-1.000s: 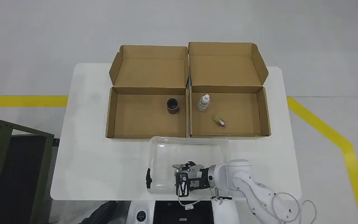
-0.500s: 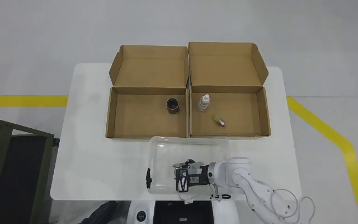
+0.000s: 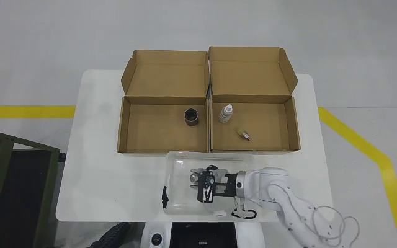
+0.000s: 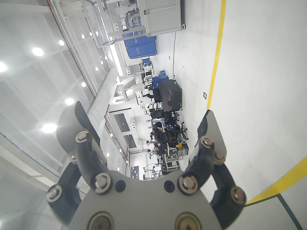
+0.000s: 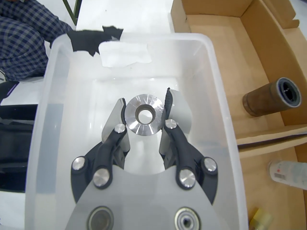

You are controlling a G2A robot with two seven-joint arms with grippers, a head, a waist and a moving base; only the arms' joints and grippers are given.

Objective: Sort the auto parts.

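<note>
Low in the middle of the top view, inside the clear tub point(image 3: 180, 162), the right hand point(image 5: 145, 107) is clamped on a metal ring point(image 5: 144, 117), with one finger on each side of its rim. I judge the pick to be in hand. Next comes a straight lift over the tub wall and a carry up-frame to the left box point(image 3: 152, 130) or the right box point(image 3: 270, 127). The ring is a flat disc with no long axis, and its hole faces the wrist. The left hand point(image 4: 144, 111) is spread apart and holds nothing.
</note>
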